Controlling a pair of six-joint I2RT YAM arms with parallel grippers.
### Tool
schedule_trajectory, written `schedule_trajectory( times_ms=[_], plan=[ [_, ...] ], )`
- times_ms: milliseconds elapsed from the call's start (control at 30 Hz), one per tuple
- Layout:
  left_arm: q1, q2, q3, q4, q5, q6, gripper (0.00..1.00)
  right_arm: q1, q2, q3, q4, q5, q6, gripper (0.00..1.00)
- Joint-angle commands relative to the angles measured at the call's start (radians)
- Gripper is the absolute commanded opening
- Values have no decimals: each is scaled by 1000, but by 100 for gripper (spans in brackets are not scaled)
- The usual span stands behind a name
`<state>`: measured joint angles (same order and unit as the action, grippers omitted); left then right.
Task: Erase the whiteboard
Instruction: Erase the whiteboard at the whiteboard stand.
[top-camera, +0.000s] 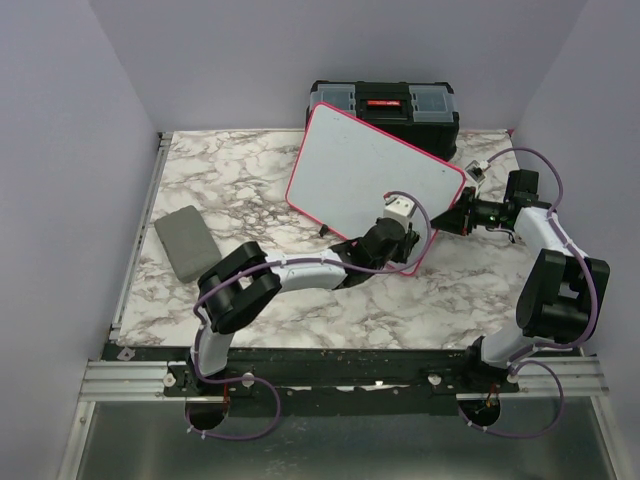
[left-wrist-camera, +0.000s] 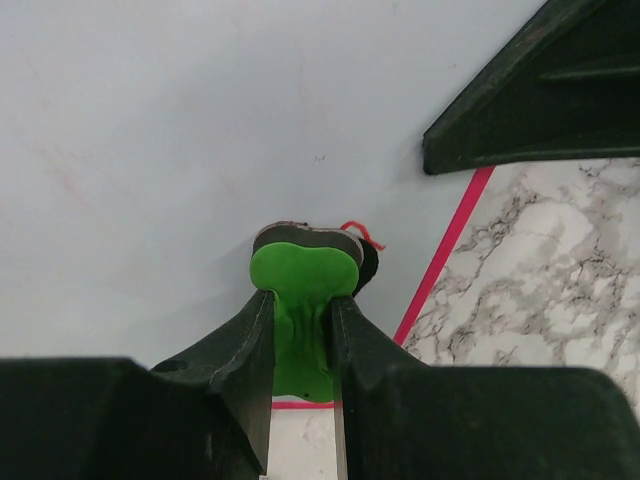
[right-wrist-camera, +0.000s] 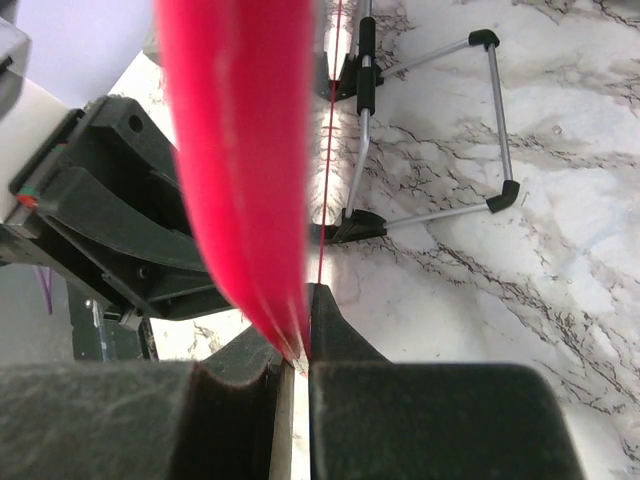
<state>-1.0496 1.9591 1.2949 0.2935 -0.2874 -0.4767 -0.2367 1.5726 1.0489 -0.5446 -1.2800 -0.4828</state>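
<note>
The whiteboard, white with a pink-red rim, stands tilted at the table's middle back. Its face looks wiped clean apart from a small red mark. My left gripper is at the board's lower right corner, shut on a green eraser with a dark pad that is pressed against the white face. My right gripper is shut on the board's right rim, with the pink edge pinched between its jaws.
A black toolbox stands behind the board at the back edge. A small grey flat pad lies at the left. The board's wire stand rests on the marble table behind it.
</note>
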Motion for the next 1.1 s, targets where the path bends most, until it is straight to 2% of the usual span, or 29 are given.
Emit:
schedule_trajectory(
  times_ms=[0,267,800,1067],
  plan=[
    [-6,7,-78,-2,-59,-39,0,19,-29,14,-3,-114,-19,1],
    [-16,8,-85,47,-115,-48,0,20,-27,13,-3,-114,-19,1],
    [-31,35,121,38,-165,73,0,20,-26,13,-2,-114,-19,1],
    [-67,78,31,78,-223,29,0,20,-25,13,-3,-114,-19,1]
  ],
)
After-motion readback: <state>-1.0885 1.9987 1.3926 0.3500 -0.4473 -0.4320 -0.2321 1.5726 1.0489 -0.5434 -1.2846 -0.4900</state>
